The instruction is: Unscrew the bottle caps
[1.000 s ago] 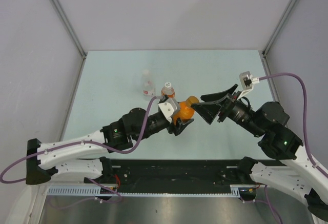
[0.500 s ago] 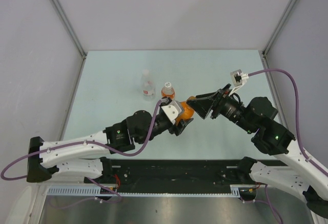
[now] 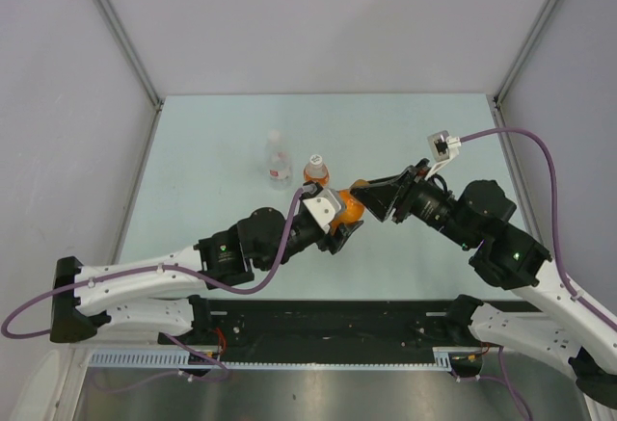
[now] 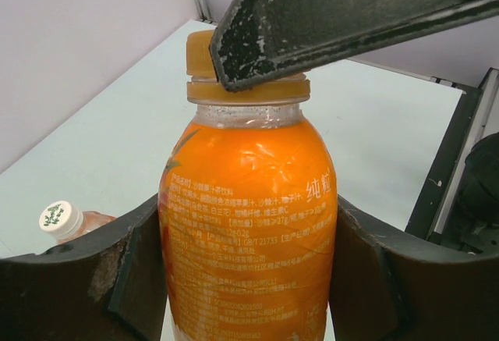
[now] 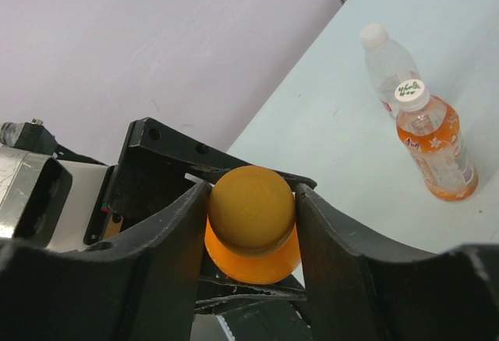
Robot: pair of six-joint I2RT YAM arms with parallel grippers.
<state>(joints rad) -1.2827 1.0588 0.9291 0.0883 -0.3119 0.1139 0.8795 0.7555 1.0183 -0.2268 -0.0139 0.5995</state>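
Note:
My left gripper [image 4: 249,278] is shut on the body of the short squat orange bottle [image 4: 249,232] and holds it tilted above the table [image 3: 241,142]; from above the bottle [image 3: 349,207] shows between both arms. My right gripper [image 5: 251,200] is shut on its orange cap [image 5: 251,208], both fingers pressed to the cap's sides. In the left wrist view a right finger [image 4: 351,13] crosses the cap [image 4: 204,60]. The clear bottle [image 3: 277,163] with its white cap [image 5: 373,34] and the taller orange-drink bottle [image 3: 316,172] with its white cap [image 5: 410,91] stand upright behind.
Grey walls enclose the table on the left, back and right. A purple cable [image 3: 540,151] loops off the right wrist. The black base rail [image 3: 328,329] runs along the near edge.
My right gripper moved left onto the orange cap and closed from wide open to a grip on it. The left arm kept holding the bottle.

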